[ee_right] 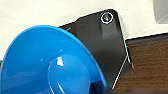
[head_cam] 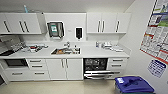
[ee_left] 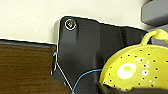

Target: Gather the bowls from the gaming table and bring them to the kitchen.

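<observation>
the left gripper (ee_left: 117,87) is grasping a yellow-green bowl (ee_left: 136,68), perforated and with a loop handle, by its rim; the right gripper (ee_right: 96,87) looks clenched on the rim of a blue bowl (ee_right: 50,62). the kitchen is straight ahead in the head view: white worktop (head_cam: 90,53) at twelve o'clock, steel sink (head_cam: 65,51) just left of centre, open dishwasher (head_cam: 96,68) at about five o'clock. judging from this, approach squarely, keep both bowls level, and steer clear of the blue bin (head_cam: 133,85) at four o'clock.

Yellow-green bowl (ee_left: 135,70) cut by frame edge; blue bowl (ee_right: 50,62) likewise; countertop clutter (head_cam: 35,48) too blurred.
</observation>
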